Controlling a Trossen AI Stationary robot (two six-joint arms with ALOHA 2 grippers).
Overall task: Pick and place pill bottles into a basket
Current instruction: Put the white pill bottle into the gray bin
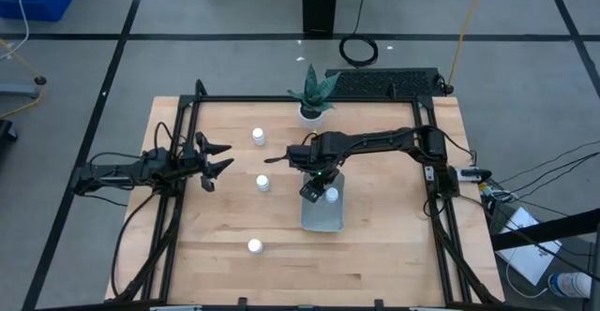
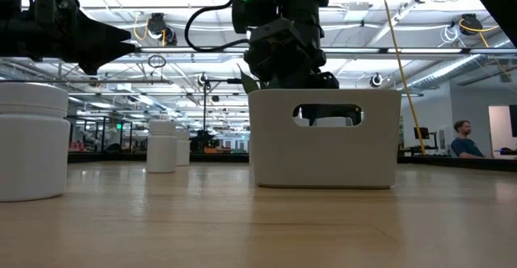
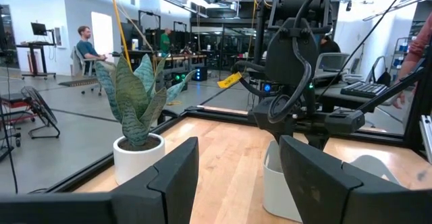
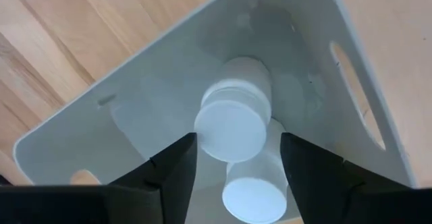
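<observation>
Bright, even overhead light; ceiling lamps (image 2: 166, 27) glare in the low view, silhouetting the arms; shadows faint

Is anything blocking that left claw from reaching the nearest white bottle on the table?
Nothing visible does. The left claw hangs open at the table's left side, and only bare wood lies between it and the closest bottle. The plant stands farther back, out of the way.

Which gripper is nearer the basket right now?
Right. The right gripper hangs open directly over the basket, above two pill bottles inside. The left gripper waits open, well off to its side.
</observation>
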